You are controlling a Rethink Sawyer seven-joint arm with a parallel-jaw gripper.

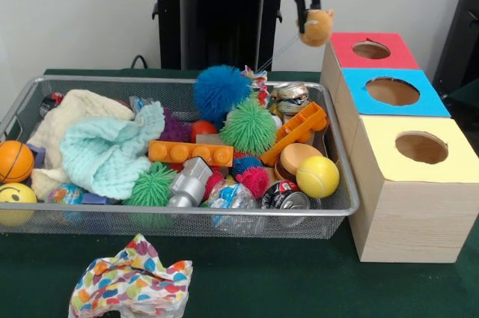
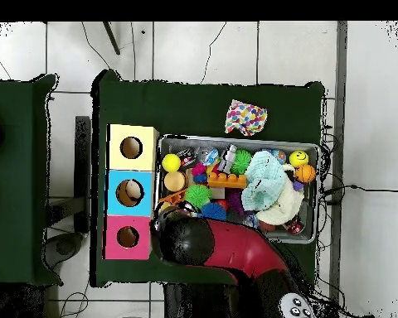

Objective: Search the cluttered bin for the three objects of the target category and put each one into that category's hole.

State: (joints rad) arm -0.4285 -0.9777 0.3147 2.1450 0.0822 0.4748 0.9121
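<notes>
My gripper (image 1: 307, 19) is high at the back, shut on a tan-brown plush animal (image 1: 317, 28) that hangs just left of the red-topped box. The round hole (image 1: 371, 50) in its red top is a little right of and below the plush; it also shows in the overhead view (image 2: 128, 237). The wire-mesh bin (image 1: 187, 212) lies left of the boxes, full of clutter; its rim shows from overhead (image 2: 235, 139). In the overhead view my red arm (image 2: 235, 248) covers the gripper. The yellow duck and the striped tiger are hidden.
The blue-topped box (image 1: 393, 91) and the yellow-topped box (image 1: 421, 147) stand in a row in front of the red one. The bin holds a blue pom ball (image 1: 221, 90), a green pom ball (image 1: 248, 127), cloths, an orange brick, cans and a yellow ball (image 1: 317, 176). A patterned cloth (image 1: 131, 280) lies before the bin.
</notes>
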